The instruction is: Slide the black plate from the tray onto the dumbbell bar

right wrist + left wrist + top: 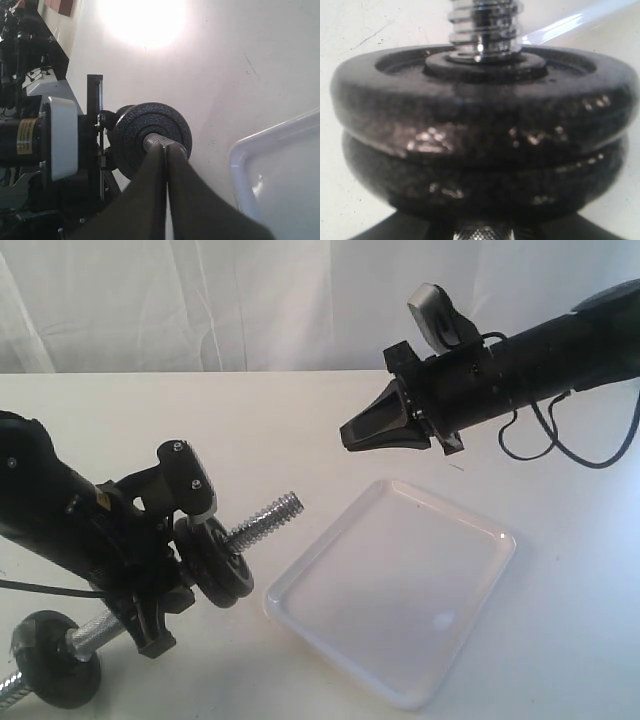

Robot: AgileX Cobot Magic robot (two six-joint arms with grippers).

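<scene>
The tray [400, 580] lies toward the near-right corner of the bench with nothing in it, so the black plate [222, 565] is no longer there. By my reading it is the outer of two matching discs threaded on the dumbbell bar [265, 520] (the left wrist view shows the pair stacked face to face, the threaded rod rising out of the upper hub).

The bar's long axis runs from the near-left corner up toward the middle of the bench. Its low end carries a third disc [55, 670] that rests on the bench, and its bare threaded end is lifted and points at the right gripper [350, 435].

The left gripper [168, 565] appears clamped on the knurled middle of the bar just behind the two discs, holding it tilted. The right gripper hangs above the tray's far edge with its fingers pressed together and nothing between them. It sits well apart from the bar's tip but nearly on its axis, so its camera sees the discs almost face-on.

I judge the sliding step done. If the plate needs seating, the right arm is the free one, and nothing stands between it and the threaded end.
</scene>
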